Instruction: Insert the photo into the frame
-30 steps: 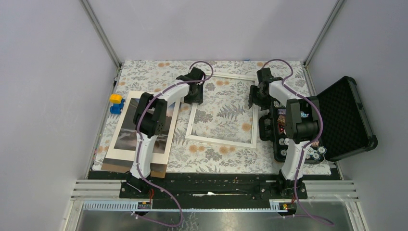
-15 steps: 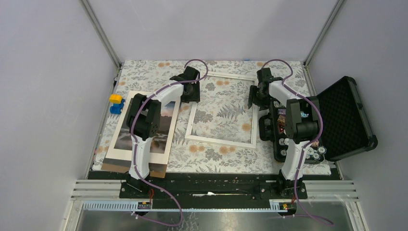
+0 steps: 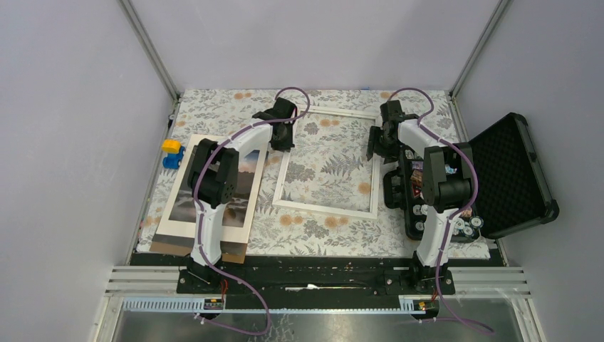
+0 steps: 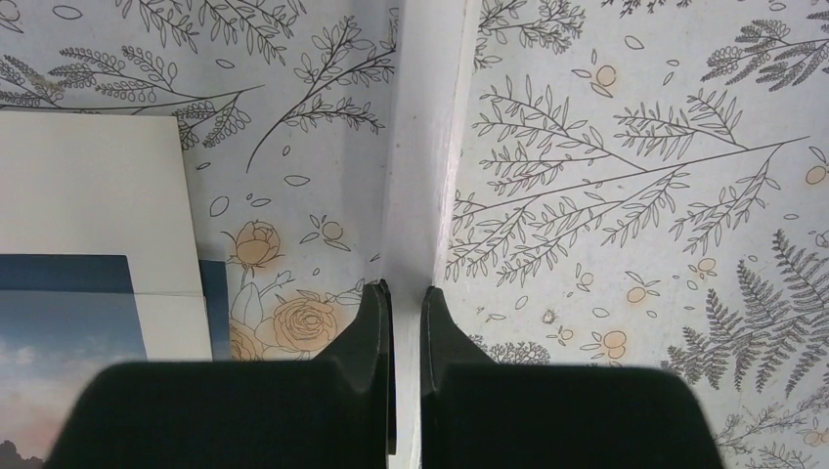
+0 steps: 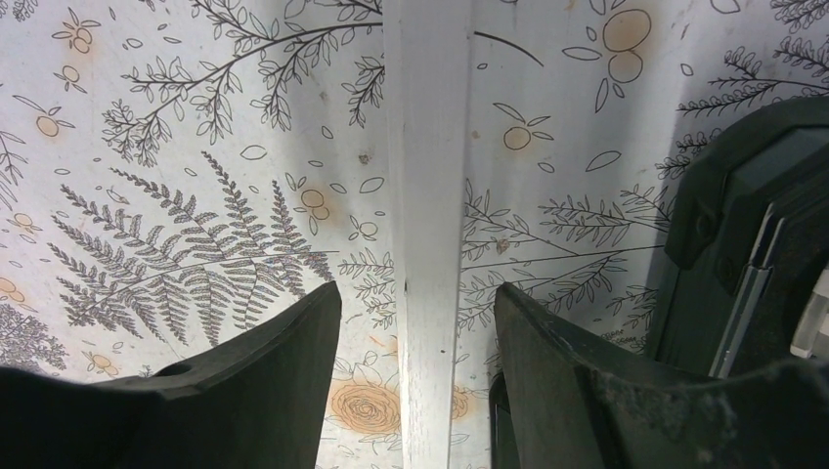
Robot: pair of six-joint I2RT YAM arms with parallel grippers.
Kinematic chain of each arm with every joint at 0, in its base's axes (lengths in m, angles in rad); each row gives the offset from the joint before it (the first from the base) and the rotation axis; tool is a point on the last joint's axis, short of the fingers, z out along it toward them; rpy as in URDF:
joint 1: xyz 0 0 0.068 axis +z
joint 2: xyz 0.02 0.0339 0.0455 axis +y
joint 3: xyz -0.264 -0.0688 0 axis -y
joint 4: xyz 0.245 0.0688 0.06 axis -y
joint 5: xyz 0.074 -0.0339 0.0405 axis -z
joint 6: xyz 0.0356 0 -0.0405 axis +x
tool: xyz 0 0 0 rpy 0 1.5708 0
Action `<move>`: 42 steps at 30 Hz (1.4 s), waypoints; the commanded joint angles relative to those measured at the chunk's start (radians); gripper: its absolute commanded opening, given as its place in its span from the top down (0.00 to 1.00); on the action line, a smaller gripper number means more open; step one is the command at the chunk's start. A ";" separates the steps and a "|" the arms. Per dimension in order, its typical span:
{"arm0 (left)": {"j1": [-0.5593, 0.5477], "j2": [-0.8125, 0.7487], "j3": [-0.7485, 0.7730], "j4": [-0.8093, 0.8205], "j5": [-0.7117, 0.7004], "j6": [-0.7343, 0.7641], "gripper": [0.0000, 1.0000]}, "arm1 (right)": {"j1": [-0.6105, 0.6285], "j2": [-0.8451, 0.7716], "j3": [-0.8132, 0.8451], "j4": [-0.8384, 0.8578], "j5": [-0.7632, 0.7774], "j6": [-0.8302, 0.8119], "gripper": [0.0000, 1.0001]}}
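The white frame (image 3: 324, 208) lies flat on the flowered cloth in the middle. My left gripper (image 3: 282, 133) is at the far end of its left rail. In the left wrist view that gripper (image 4: 403, 293) is shut on the rail (image 4: 422, 147). My right gripper (image 3: 377, 144) stands open over the right rail (image 5: 430, 195), one finger on each side of it without touching (image 5: 418, 298). The photo (image 3: 179, 205) lies at the left under the left arm, inside a white mat (image 3: 165, 229). Its blue sky shows in the left wrist view (image 4: 59, 332).
An open black case (image 3: 509, 174) with small parts stands at the right, close to the frame's right rail, and its edge shows in the right wrist view (image 5: 753, 215). A yellow and blue toy (image 3: 171, 153) sits by the left wall. Brown backing board (image 3: 235, 253) peeks out under the mat.
The left gripper has closed on the frame's left rail after shifting a little leftward and farther back. The frame's left side has moved slightly left. The right arm is unmoved.
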 commanded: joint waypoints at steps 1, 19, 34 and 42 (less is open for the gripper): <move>0.014 0.005 0.025 -0.006 -0.030 0.025 1.00 | -0.005 -0.006 0.050 0.001 0.022 0.034 0.33; 0.025 0.050 0.240 -0.004 0.042 -0.014 0.14 | -0.023 0.210 0.411 -0.116 0.122 0.065 0.28; 0.024 0.136 0.322 0.061 0.033 -0.026 0.20 | -0.036 0.345 0.583 -0.154 0.162 0.030 0.45; 0.024 0.124 0.297 0.077 0.039 -0.021 0.20 | -0.047 0.401 0.669 -0.169 0.169 0.017 0.54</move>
